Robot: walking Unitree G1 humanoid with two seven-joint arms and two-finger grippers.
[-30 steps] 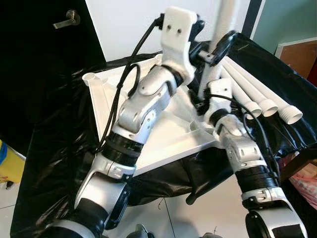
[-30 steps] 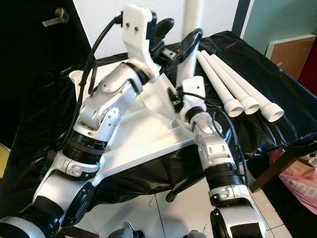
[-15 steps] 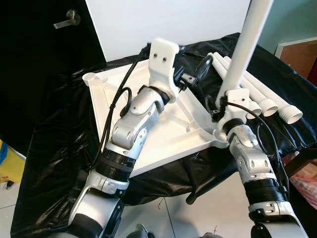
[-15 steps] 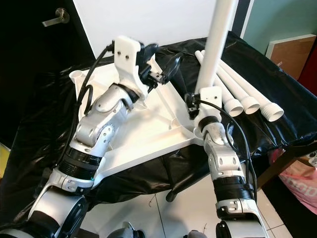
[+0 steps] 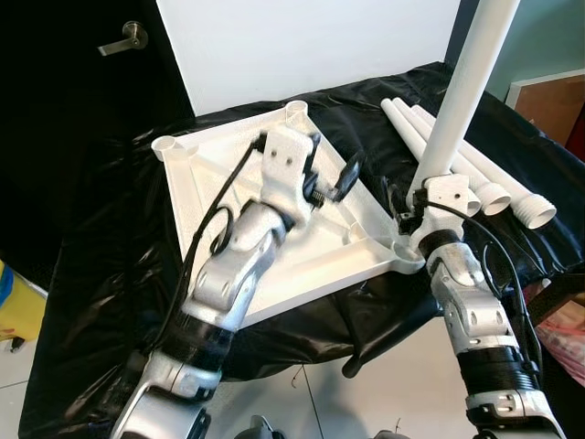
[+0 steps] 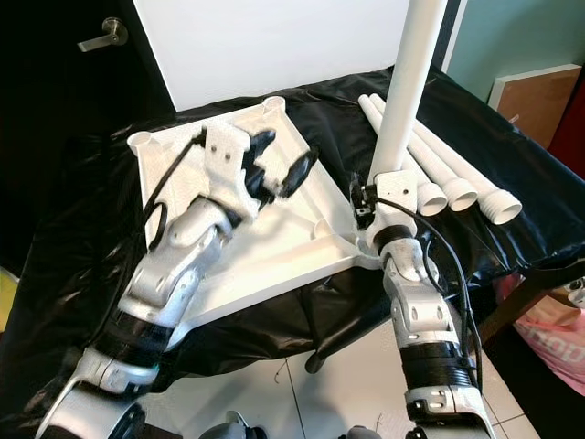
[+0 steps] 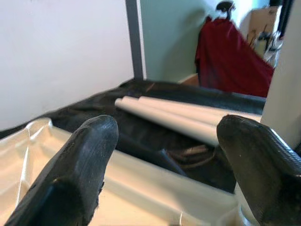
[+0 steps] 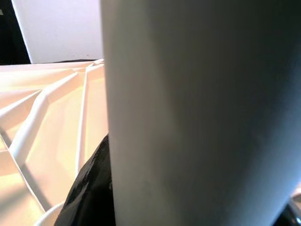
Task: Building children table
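At the near right corner of the upturned tabletop (image 5: 274, 265), the right hand (image 5: 422, 203) holds a leg (image 5: 462, 91) upright over the socket. The left hand (image 5: 334, 179), fingers spread and empty, has dropped lower over the tabletop, leaving the leg's seating unconfirmed. Three spare legs (image 5: 494, 183) lie alongside on the surface (image 5: 101, 247).

Apart from partial lettering on the pink bag, no words, labels, brand marks or numbers can be read anywhere; the white plastic parts and the black cover carry none.
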